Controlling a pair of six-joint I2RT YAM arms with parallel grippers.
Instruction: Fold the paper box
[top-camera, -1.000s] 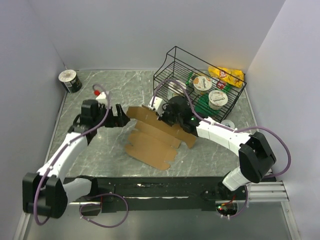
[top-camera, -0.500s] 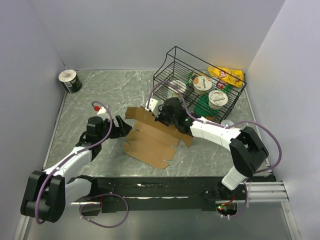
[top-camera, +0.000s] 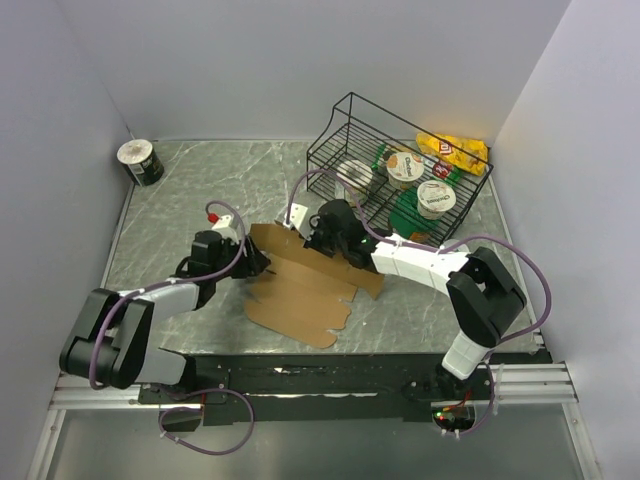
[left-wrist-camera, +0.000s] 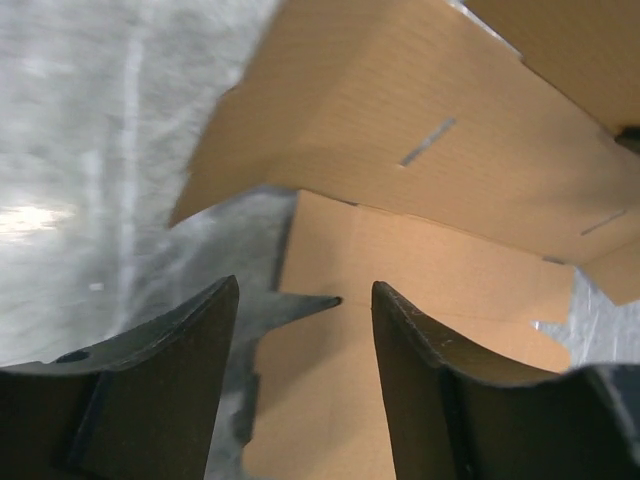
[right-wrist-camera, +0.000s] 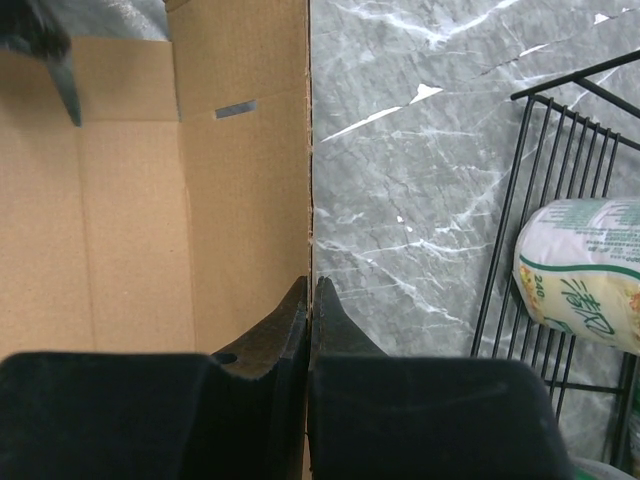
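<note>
paper box (top-camera: 300, 295): part-folded brown sheet at mid-table, between the two arms, near the wire basket (top-camera: 330, 130)
long axis: ran left to right, slanting nearer at the right end
right gripper (right-wrist-camera: 309, 292): fingers together, pinched on the edge of the raised far flap
left gripper (left-wrist-camera: 305, 298): jaws apart, holding nothing, at the sheet's left end
key relation: box lay straight ahead of the left gripper, flat panel low, raised flap above
nearer arm: both at the box; left looked free for the next fold
</note>
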